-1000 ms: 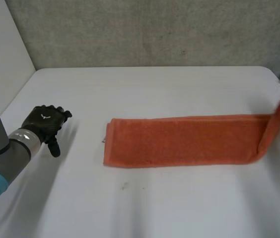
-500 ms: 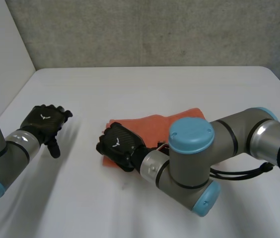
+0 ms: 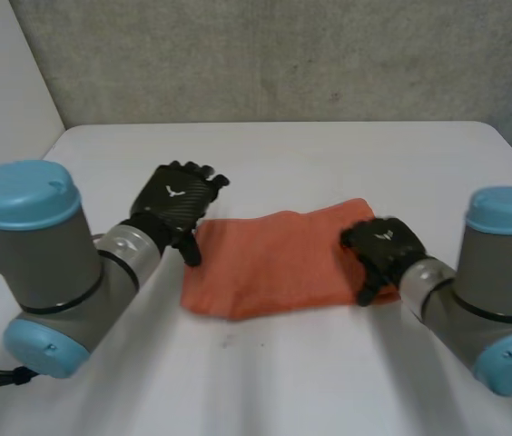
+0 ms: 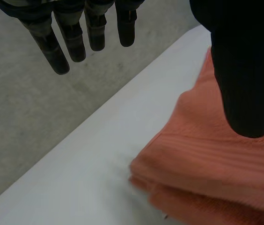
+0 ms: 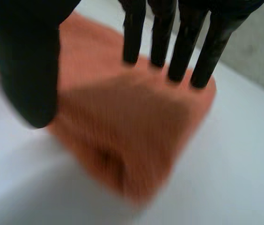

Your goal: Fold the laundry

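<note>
The folded orange towel (image 3: 274,263) is laid on the table (image 3: 329,154). The left hand (image 3: 176,202) is held with fingers straight beside the towel's left end. The right hand (image 3: 383,245) is held with fingers straight over its right end.

Your head camera sits between and behind the arms, looking down over the white table (image 3: 265,381) toward the grey wall (image 3: 283,54), far enough back to take in both arms and the whole orange cloth (image 3: 274,259); your left wrist camera looks along the left hand (image 4: 244,70) from close by, across one folded end of the cloth to a table edge and a grey surface beyond; your right wrist camera looks along the right hand (image 5: 26,61) from nearer still, down onto the cloth's other end; all three views share that cloth, and the head view takes in both hands at its two ends.
</note>
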